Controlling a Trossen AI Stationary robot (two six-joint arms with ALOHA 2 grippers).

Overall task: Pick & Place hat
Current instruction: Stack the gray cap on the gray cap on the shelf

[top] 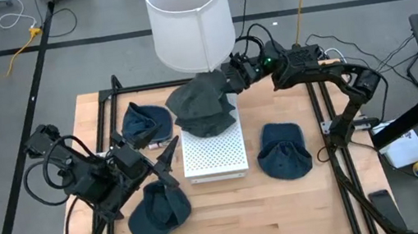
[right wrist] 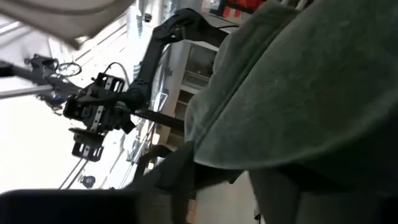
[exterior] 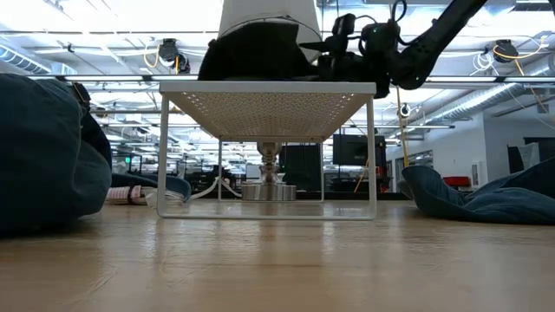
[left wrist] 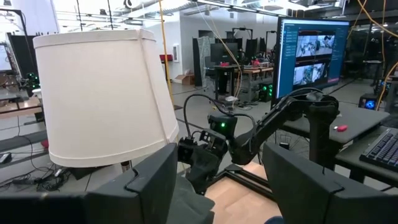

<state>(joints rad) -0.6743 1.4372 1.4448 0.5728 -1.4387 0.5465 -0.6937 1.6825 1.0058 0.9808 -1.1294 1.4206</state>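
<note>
A dark grey hat (top: 203, 105) lies crumpled on top of a white perforated stand (top: 214, 153) at the table's middle; the low view shows the hat (exterior: 256, 52) on the stand's top. My right gripper (top: 229, 76) is level at the hat's far right edge, and a gap shows between its fingers. In the right wrist view the grey cloth (right wrist: 298, 93) fills the picture just past them. Three blue hats lie flat on the table: one left of the stand (top: 146, 122), one near left (top: 157, 213), one right (top: 284, 149). My left gripper (top: 169, 152) waits open, left of the stand. My right gripper comes level from the table's right at the grey hat's far right edge (right wrist: 211, 158). The cloth hangs close over the fingers (right wrist: 177, 177). Whether they touch it I cannot tell. The hat rests on the stand's top.
A white lampshade (top: 188, 16) stands just beyond the stand, close to the right gripper. Black frame rails (top: 321, 117) run along the table's sides. Bare wood (top: 240, 212) lies in front of the stand, between the blue hats.
</note>
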